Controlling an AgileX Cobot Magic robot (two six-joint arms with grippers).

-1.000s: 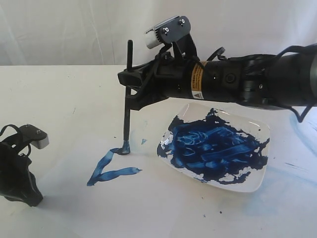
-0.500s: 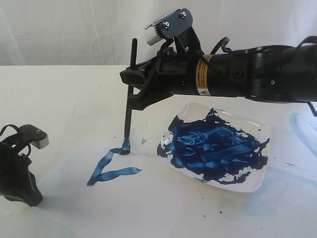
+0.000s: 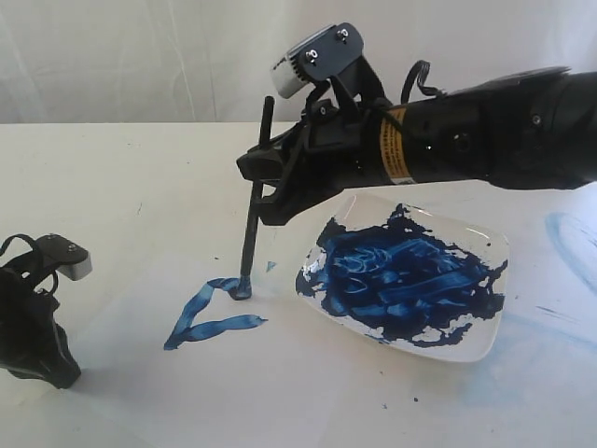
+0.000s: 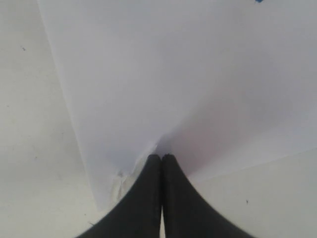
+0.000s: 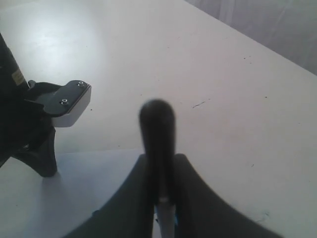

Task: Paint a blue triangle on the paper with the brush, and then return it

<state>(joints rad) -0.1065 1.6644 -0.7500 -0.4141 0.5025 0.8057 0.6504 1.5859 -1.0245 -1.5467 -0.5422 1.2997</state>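
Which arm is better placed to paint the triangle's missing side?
Right. The right gripper holds the brush, tip on the paper at the triangle's open end; the left gripper sits shut on the paper's edge.

My workplace, a lab-style test bench: white table (image 3: 112, 177), creased white cloth backdrop (image 3: 140, 56), pale-blue paint stains (image 3: 569, 238).

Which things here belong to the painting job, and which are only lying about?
Job: brush, held in right gripper; paper; unfinished blue triangle; dish of blue paint; left gripper, on the paper.
Lying about: pale-blue stain on table; dark specks.
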